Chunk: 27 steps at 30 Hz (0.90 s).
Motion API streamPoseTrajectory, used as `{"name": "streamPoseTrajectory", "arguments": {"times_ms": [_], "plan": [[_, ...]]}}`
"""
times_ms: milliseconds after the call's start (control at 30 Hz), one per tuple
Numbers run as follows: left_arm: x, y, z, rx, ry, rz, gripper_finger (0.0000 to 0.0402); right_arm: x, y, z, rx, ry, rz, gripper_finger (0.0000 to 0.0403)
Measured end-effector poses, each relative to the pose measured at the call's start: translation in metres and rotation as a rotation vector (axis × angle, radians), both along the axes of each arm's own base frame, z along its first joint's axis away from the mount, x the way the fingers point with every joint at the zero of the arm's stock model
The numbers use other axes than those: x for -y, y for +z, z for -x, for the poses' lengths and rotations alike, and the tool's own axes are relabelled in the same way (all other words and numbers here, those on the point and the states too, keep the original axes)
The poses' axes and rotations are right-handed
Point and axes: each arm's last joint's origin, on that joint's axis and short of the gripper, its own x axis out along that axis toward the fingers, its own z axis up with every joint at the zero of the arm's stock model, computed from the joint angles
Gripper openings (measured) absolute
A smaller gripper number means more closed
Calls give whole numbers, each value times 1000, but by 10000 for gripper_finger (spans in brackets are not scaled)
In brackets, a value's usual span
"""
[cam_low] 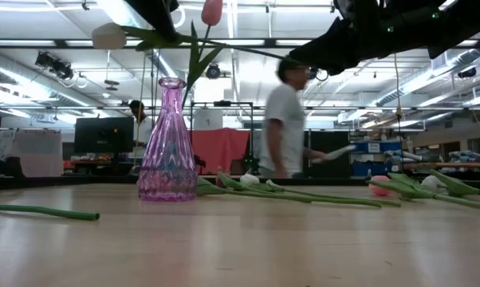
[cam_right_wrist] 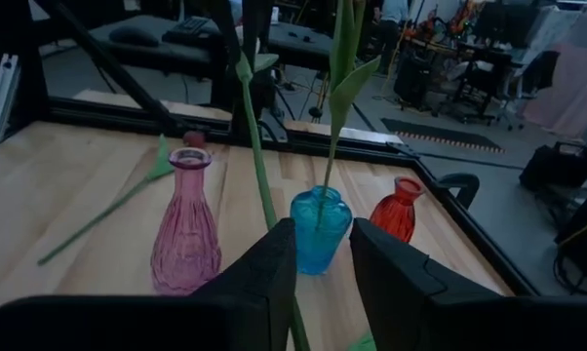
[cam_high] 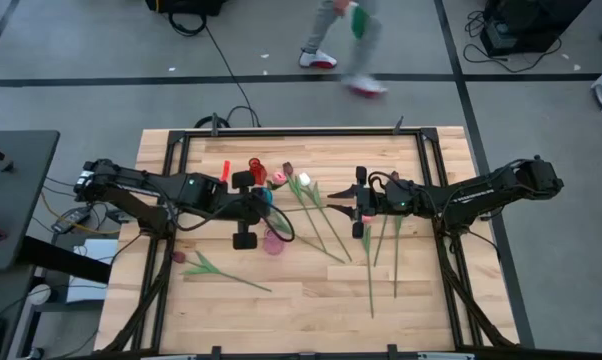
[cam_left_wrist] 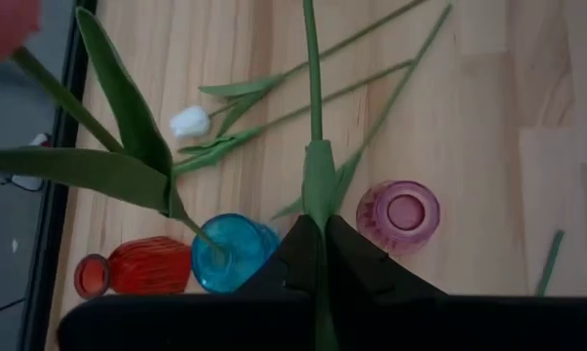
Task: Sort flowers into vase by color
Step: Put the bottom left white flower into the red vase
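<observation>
From above, a pale wooden table (cam_high: 311, 295) holds three small glass vases near its middle: a red one (cam_high: 258, 165), a blue one (cam_high: 268, 196) and a ribbed pink one (cam_high: 273, 242). The left gripper (cam_high: 247, 208) hangs right beside the blue and pink vases; the right gripper (cam_high: 362, 202) sits well apart, over the table's right half. Long-stemmed artificial tulips (cam_high: 321, 218) lie fanned between the two grippers, and a single maroon-headed tulip (cam_high: 213, 268) lies alone nearer the left front. At table height, the pink glass vase (cam_low: 167, 143) stands upright, with a white-headed tulip (cam_low: 110, 36) held high above it and a pink tulip head (cam_low: 212, 11) also high up beside it; more stems lie flat behind, and a person (cam_low: 286, 119) walks in the room beyond. From the left wrist, the left gripper (cam_left_wrist: 321, 234) has its fingers pinched on a green stem (cam_left_wrist: 313, 93), with all three vases close beneath. From the right wrist, the right gripper's (cam_right_wrist: 322, 255) fingers stand slightly apart, a thin stem running down between them; whether they grip it cannot be told.
</observation>
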Motion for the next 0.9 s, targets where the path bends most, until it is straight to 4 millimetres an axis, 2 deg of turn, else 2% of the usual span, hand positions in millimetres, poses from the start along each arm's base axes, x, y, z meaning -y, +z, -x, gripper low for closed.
{"name": "streamPoseTrajectory", "arguments": {"times_ms": [233,333,733,900], "plan": [[-1,0,0,1,4,-40,15,0,0,0,0,10,-3,61],[-1,0,0,-1,-1,-44,15,-1,1,0,9,33,4,56],[-1,0,0,-4,-6,-51,15,-2,4,-1,41,82,4,142],[-1,0,0,-4,-6,-52,15,-2,2,-1,21,83,12,153]]}}
